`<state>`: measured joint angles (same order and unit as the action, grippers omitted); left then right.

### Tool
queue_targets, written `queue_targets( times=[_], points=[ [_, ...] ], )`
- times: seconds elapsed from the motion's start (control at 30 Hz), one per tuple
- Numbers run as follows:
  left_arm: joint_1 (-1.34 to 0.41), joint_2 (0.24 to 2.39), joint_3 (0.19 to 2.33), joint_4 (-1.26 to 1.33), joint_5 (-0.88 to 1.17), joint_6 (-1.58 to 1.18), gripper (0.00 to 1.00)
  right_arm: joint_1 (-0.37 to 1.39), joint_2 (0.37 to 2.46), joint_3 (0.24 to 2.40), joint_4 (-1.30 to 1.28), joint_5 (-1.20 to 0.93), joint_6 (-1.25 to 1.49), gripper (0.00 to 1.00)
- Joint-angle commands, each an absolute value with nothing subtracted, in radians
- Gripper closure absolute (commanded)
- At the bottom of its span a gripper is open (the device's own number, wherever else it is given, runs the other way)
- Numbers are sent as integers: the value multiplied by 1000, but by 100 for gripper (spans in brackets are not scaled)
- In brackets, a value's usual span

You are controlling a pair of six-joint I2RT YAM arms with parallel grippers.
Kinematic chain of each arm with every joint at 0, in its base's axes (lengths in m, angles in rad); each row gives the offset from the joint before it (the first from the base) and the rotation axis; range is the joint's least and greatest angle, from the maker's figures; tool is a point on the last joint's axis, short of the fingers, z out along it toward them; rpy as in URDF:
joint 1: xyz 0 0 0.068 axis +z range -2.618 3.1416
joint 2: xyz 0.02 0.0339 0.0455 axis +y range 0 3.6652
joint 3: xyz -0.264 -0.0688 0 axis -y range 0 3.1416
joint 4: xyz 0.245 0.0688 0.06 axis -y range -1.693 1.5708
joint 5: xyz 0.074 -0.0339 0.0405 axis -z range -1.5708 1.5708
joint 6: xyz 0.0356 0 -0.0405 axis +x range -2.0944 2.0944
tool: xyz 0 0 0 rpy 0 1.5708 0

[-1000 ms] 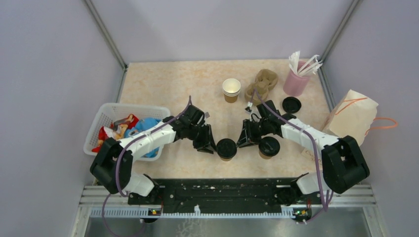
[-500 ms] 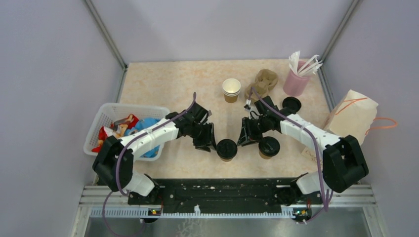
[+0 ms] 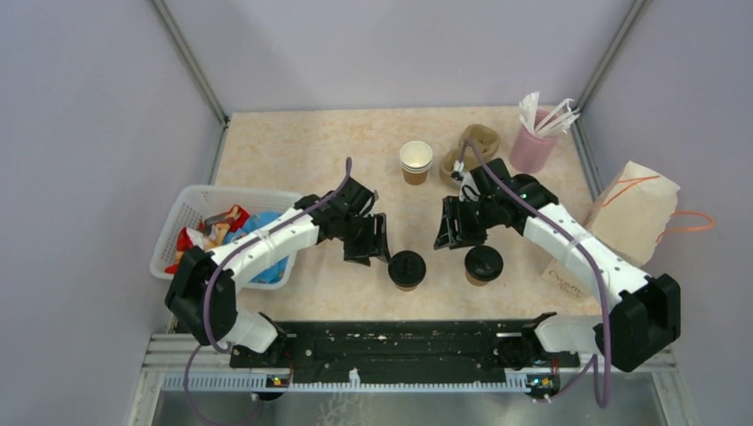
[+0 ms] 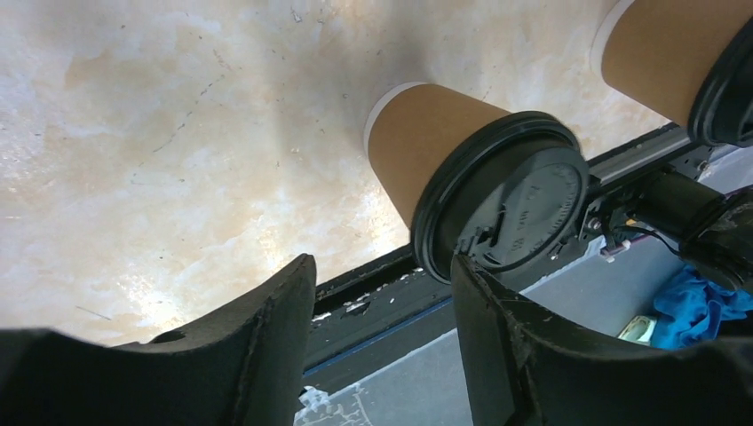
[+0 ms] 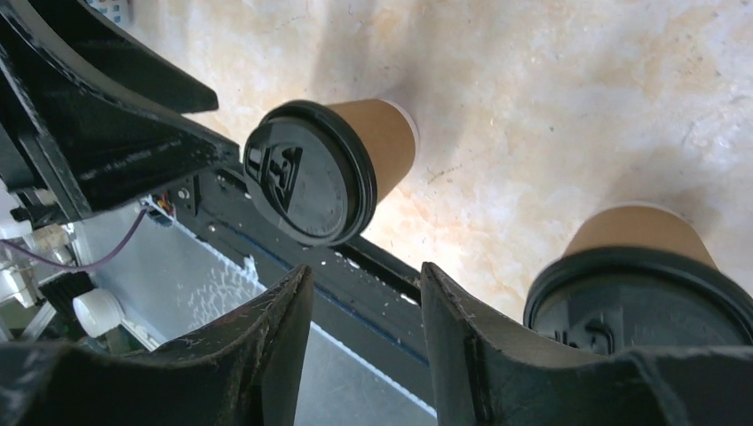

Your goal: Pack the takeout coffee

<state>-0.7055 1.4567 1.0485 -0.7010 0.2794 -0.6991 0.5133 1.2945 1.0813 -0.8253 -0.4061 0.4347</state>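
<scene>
Two black-lidded brown coffee cups upright on table [image 3: 293,151] near front edge, apart: left cup [image 3: 407,269], right cup [image 3: 483,264]. Just behind them left gripper [image 3: 370,251], right gripper [image 3: 450,238], jaws open, holding nothing

On the table [image 3: 293,151], near its front edge, two lidded cups stand side by side. The left cup [image 3: 407,268] sits just right of the left gripper [image 3: 371,256] and a little nearer the arm bases. The right cup [image 3: 483,264] sits just right of the right gripper [image 3: 450,240], also nearer the bases. Neither cup touches a gripper. The two grippers face each other across a gap. Behind the right gripper, slightly to its left, stands a stack of open cups [image 3: 416,161]. A cup carrier [image 3: 484,135] lies behind it, with a cup of sticks [image 3: 531,151] further right. A paper bag [image 3: 635,209] stands well to its right. A basket [image 3: 233,190] lies well left of the left gripper.
</scene>
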Motion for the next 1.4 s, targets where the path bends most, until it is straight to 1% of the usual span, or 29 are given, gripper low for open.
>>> queue_targets(
  times=[0.0, 0.13, 0.23, 0.43, 0.5, 0.63, 0.73, 0.87, 0.9, 0.93, 1.0, 1.1, 1.27, 1.37],
  points=[
    [-707, 1390, 1125, -725, 255, -672, 34, 518, 1195, 1119, -906, -354, 417, 50],
    [-706, 1360, 1188, -727, 256, -662, 30, 517, 1160, 1136, -940, -301, 410, 47],
    [-707, 1331, 1253, -734, 271, -659, 27, 507, 1160, 1181, -925, -222, 411, 44],
    [-706, 1233, 1278, -691, 281, -651, 22, 410, 1241, 1252, -805, 89, 577, 44],
    [-706, 1232, 1304, -706, 278, -625, 20, 379, 1275, 1233, -713, 132, 634, 44],
    [-706, 1260, 1390, -773, 286, -546, 19, 323, 1347, 1228, -527, 103, 632, 44],
    [-706, 1257, 1413, -774, 277, -473, 17, 305, 1433, 1247, -418, -21, 453, 43],
    [-704, 1270, 1450, -784, 250, -355, 16, 306, 1604, 1365, -476, -125, 120, 44],
    [-704, 1281, 1474, -802, 248, -330, 16, 307, 1638, 1387, -494, -162, 38, 46],
    [-704, 1290, 1505, -819, 246, -306, 15, 308, 1663, 1408, -511, -175, -33, 48],
    [-703, 1304, 1541, -841, 244, -274, 14, 308, 1685, 1426, -510, -189, -134, 48],
    [-700, 1316, 1563, -851, 269, -254, 13, 308, 1691, 1407, -445, -234, -239, 48],
    [-695, 1343, 1563, -851, 281, -234, 13, 301, 1775, 1466, -500, -225, -327, 49],
    [-686, 1363, 1579, -857, 272, -208, 12, 296, 1806, 1475, -505, -249, -354, 51]
  ],
)
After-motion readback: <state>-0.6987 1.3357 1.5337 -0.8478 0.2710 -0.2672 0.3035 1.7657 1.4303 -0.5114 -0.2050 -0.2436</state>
